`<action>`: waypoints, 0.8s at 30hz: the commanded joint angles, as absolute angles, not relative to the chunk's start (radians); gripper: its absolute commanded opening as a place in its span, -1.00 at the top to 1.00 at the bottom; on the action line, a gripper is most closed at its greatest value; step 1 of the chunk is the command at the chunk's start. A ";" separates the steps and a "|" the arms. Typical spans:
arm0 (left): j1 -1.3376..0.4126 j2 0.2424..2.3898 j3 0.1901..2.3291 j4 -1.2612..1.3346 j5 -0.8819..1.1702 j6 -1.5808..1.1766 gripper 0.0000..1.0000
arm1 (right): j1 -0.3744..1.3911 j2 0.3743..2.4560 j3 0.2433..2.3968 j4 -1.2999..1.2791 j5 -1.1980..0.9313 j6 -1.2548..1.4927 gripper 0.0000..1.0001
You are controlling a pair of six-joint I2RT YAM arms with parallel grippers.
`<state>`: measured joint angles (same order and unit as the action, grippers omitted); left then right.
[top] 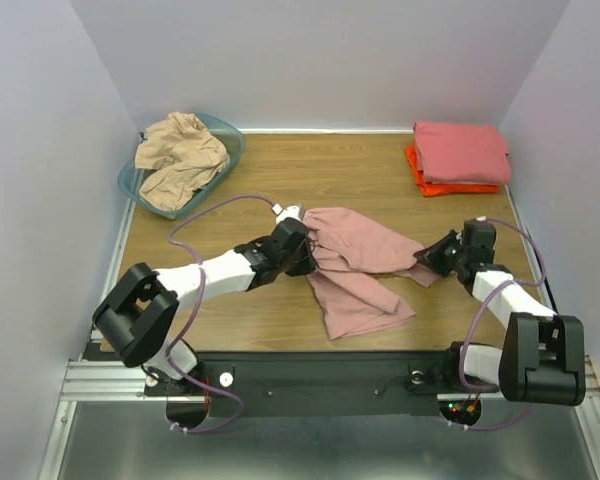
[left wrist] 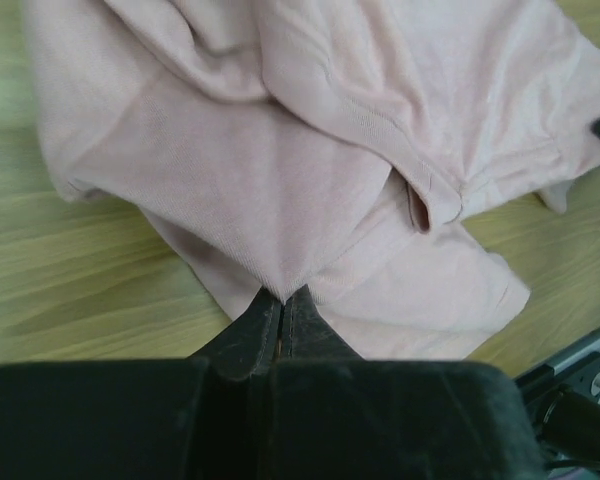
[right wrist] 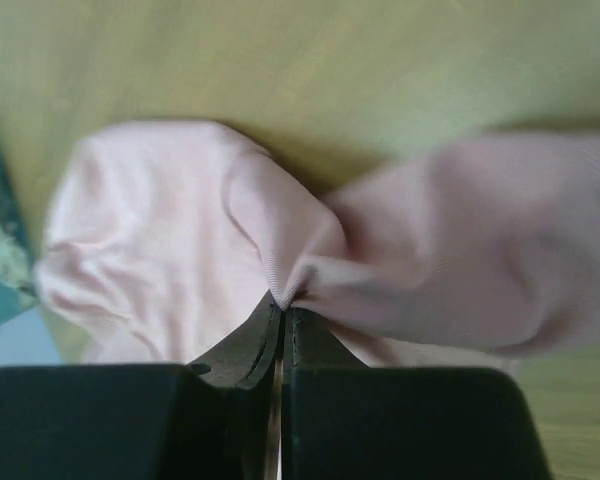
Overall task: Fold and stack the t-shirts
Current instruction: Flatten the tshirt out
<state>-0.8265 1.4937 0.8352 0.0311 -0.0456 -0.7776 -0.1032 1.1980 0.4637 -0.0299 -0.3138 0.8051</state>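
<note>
Here, tan shirt (top: pixel 180 155) heaped in teal basket (top: pixel 233 138), both arms' jaws clamped on dusty pink shirt (top: pixel 365 258).

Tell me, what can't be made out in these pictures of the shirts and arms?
- Top view: orange t-shirt mostly hidden beneath the coral t-shirt; only its edge shows.
- Top view: basket largely covered by the tan t-shirt.
- Right wrist view: blurred; which part of the dusty pink t-shirt the right end effector pinches is unclear.
- Left wrist view: that shirt runs off the top edge.
</note>
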 commanded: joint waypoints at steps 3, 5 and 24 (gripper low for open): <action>-0.738 1.264 0.968 -0.118 -0.202 -0.677 1.00 | -0.104 1.086 0.728 0.029 -0.328 0.781 0.99; -0.729 1.166 1.029 -0.202 -0.268 -0.676 1.00 | -0.104 1.040 0.796 -0.029 -0.295 0.769 0.99; -0.706 0.770 1.410 -0.350 -0.676 -0.549 1.00 | -0.104 0.897 1.497 -0.304 -0.146 0.646 0.99</action>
